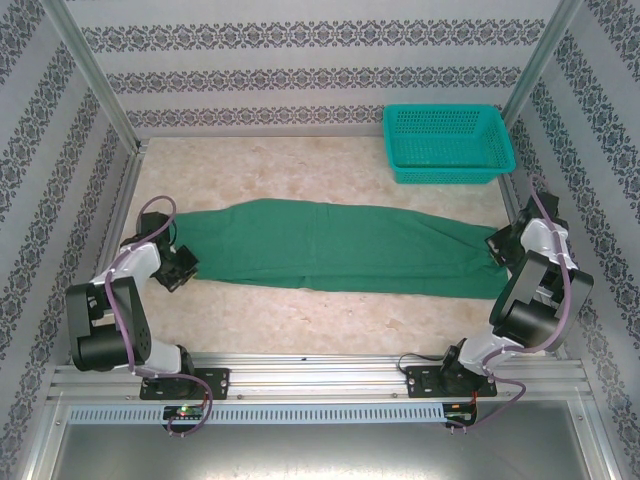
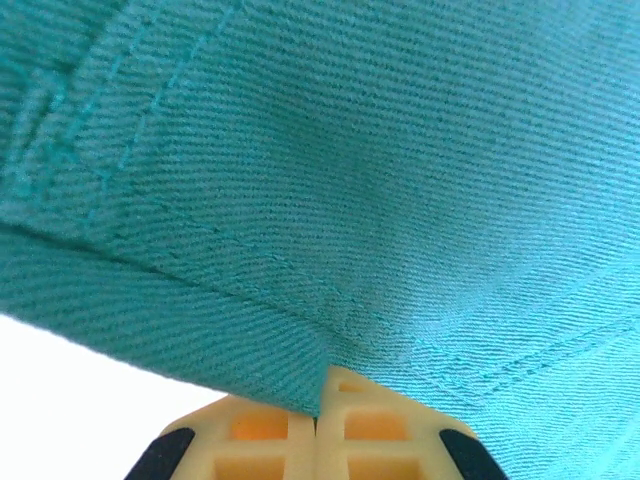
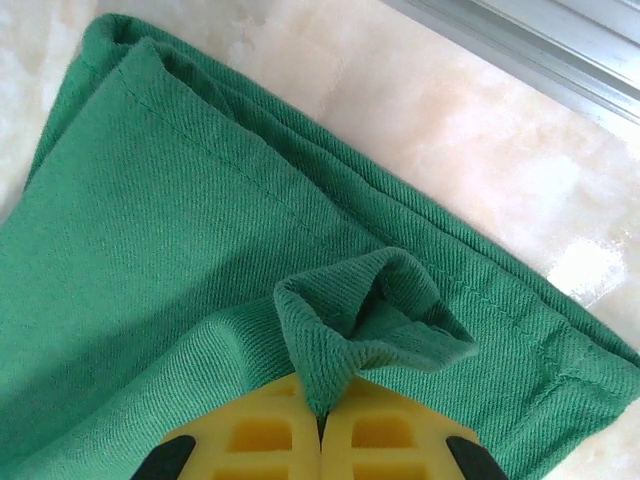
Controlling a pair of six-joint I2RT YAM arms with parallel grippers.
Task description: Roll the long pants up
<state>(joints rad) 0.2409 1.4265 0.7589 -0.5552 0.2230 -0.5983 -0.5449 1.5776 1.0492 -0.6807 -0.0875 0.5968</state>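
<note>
The long pants (image 1: 330,245) lie flat across the table as one dark green strip, widest in the middle and narrower at both ends. My left gripper (image 1: 183,266) is at the left end, shut on an edge of the pants (image 2: 320,200); the cloth runs down between its yellow fingers (image 2: 260,430). My right gripper (image 1: 503,245) is at the right end, shut on a pinched-up fold of the pants (image 3: 360,320), with the stitched leg hem (image 3: 480,290) lying just beyond it.
A teal mesh basket (image 1: 447,142) stands at the back right corner. Patterned walls and metal posts (image 1: 95,95) close in the table on three sides. The rail (image 1: 320,375) with both arm bases runs along the near edge.
</note>
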